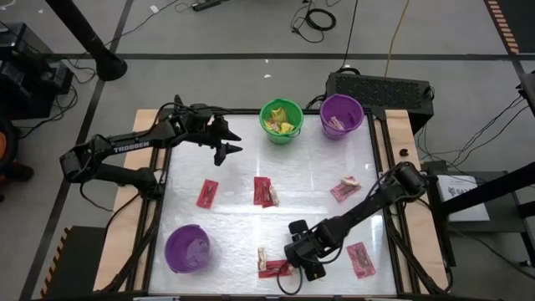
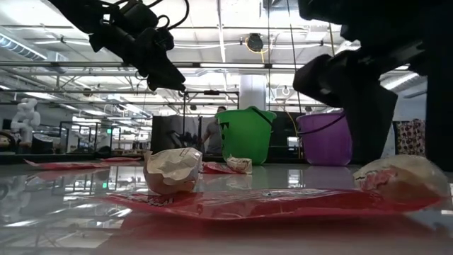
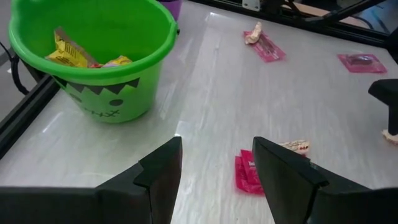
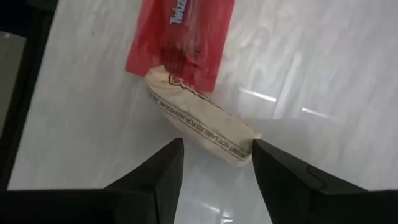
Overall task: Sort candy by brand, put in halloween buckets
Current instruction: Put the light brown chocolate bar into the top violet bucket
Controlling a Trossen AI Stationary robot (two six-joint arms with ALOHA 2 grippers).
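Observation:
My right gripper (image 4: 214,163) is open and points steeply down over a tan candy piece (image 4: 202,127) near the table's front edge. The piece lies partly on a flat red packet (image 4: 180,37), and its near end sits between my fingertips, untouched. In the high view this gripper (image 1: 288,261) stands beside that pair (image 1: 272,266). My left gripper (image 1: 230,144) hangs open and empty in the air near the green bucket (image 1: 281,121), which holds yellow packets. One purple bucket (image 1: 341,115) stands beside the green one, and another (image 1: 187,248) at the front left.
More candy lies on the white tabletop: a red packet (image 1: 207,193), a red-and-tan pair at the middle (image 1: 266,191), another pair to the right (image 1: 344,189) and a pink packet at the front right (image 1: 361,259). Black rails (image 1: 159,201) frame the table.

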